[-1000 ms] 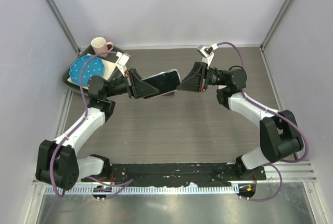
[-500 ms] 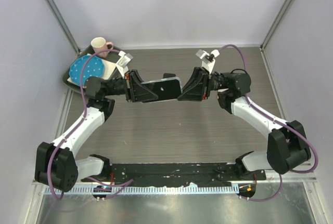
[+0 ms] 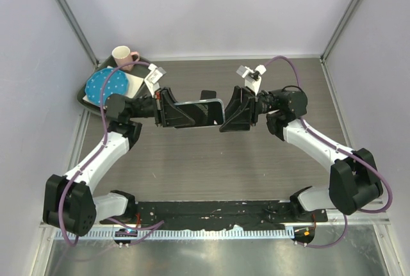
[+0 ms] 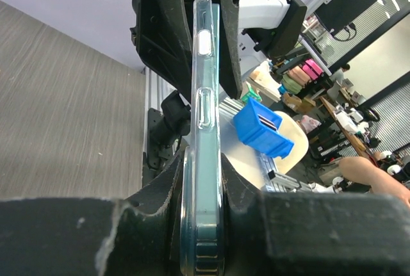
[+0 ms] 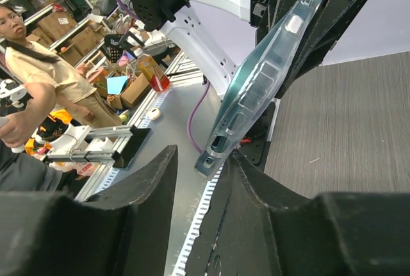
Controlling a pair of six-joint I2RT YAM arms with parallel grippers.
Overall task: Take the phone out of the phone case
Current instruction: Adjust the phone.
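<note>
Left pincer [image 3: 169,110] clamps phone case [image 3: 202,111], stiff, slick; my right pincer [image 3: 230,113], jaws apart, should pinch case rim.

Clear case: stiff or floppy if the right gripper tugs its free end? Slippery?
Case probably bends some: its wall looks thin and clear, so the rim may peel back. Likely slick, since the sides shine. Held at one end only by the left gripper, it may pivot.
</note>
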